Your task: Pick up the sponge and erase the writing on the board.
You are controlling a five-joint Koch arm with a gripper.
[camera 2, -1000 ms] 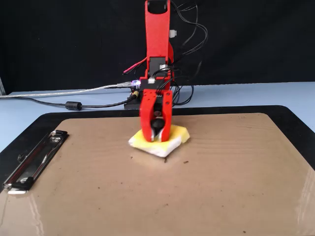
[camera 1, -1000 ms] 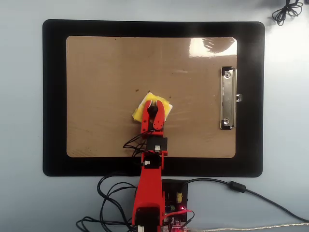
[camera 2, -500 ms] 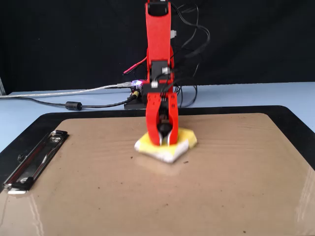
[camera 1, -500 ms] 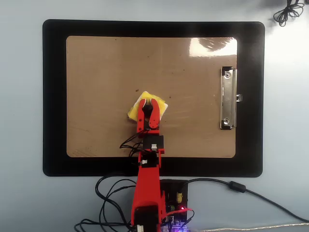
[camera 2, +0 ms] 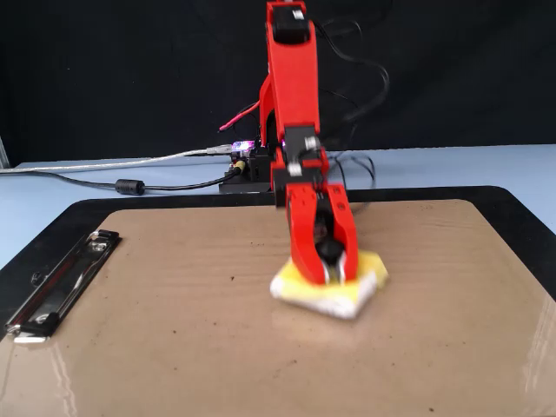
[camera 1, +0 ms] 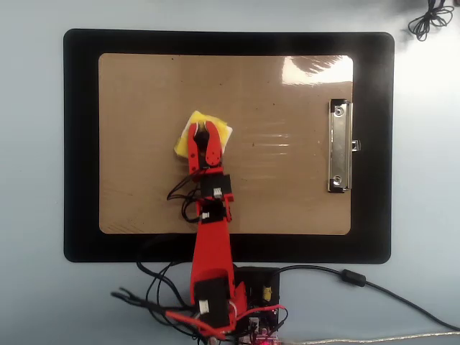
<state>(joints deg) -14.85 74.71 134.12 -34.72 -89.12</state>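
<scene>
The yellow sponge (camera 1: 187, 136) (camera 2: 369, 266) lies flat on the tan board (camera 1: 144, 86) (camera 2: 156, 347), left of centre in the overhead view and right of centre in the fixed view. My red gripper (camera 1: 203, 131) (camera 2: 334, 276) stands over it, shut on the sponge's black knob. The board's silver clip (camera 1: 339, 146) (camera 2: 56, 282) sits on the right short side in the overhead view. No writing shows on the board; only a small dark speck (camera 2: 233, 279) and faint specks remain.
A black mat (camera 1: 79, 144) (camera 2: 52, 226) lies under the board. The arm's base, circuit board (camera 1: 259, 295) and cables (camera 2: 130, 185) sit at the mat's near edge in the overhead view. A coiled wire (camera 1: 429, 16) lies at the top right.
The gripper has dragged the sponge across the board, up and to the left in the overhead view, toward the camera and to the right in the fixed view.
</scene>
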